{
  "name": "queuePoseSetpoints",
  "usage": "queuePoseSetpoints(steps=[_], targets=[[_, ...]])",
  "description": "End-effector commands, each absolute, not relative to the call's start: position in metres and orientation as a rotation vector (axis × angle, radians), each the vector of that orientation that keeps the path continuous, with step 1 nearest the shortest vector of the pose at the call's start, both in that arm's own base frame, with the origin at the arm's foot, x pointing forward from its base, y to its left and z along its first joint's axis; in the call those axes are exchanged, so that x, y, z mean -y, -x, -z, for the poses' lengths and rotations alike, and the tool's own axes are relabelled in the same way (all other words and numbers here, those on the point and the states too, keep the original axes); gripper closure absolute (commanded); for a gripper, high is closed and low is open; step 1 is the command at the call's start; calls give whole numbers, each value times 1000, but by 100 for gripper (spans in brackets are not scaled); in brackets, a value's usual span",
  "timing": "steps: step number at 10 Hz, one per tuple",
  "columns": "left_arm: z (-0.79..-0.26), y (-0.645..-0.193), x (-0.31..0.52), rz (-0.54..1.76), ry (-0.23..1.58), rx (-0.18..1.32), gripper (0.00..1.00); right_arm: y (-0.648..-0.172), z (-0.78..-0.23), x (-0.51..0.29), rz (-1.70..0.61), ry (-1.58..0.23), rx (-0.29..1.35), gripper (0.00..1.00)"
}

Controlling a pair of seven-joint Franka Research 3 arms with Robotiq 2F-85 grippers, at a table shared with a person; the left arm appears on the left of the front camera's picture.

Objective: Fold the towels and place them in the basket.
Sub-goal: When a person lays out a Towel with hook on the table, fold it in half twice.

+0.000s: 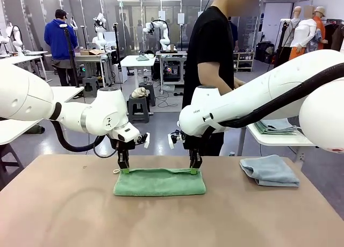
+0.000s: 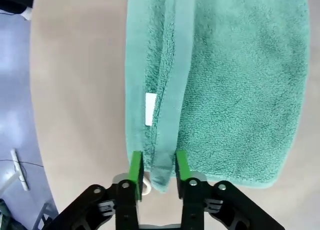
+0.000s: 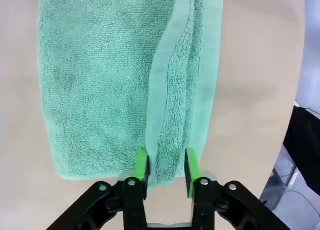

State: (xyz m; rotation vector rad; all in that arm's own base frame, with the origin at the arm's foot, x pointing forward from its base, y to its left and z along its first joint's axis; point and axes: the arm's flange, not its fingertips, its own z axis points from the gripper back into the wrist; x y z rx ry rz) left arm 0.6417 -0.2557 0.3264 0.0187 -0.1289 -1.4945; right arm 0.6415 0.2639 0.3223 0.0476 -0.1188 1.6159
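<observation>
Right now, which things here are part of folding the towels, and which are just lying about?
For the job:
mint green towel, folded on the table
blue-grey towel
left claw and right claw, at the green towel's far edge

Lying about:
stack of folded cloths on the white side table

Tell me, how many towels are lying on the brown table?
2: a green towel folded at the middle, and a blue-grey towel at the right. Others may be hidden.
</observation>
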Motion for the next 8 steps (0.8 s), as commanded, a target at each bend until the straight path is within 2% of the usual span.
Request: queuePoseSetpoints(steps=[1, 2, 3, 4, 5, 8], targets=[[-338, -632, 249, 1497, -55, 180, 40, -634, -330, -257, -1652, -16, 158, 48], [-347, -629, 245, 1502, -52, 196, 39, -630, -338, -257, -1658, -11, 169, 35], [-361, -624, 240, 1512, -36, 204, 21, -623, -352, -254, -1655, -9, 183, 28], [-379, -617, 230, 1524, -10, 213, 20, -611, -370, -248, -1648, -19, 203, 16], [-403, -606, 215, 1532, 32, 206, 20, -593, -393, -237, -1618, -41, 204, 8], [-461, -574, 162, 1545, 225, 231, 20, -528, -455, -204, -1405, -202, 175, 8]])
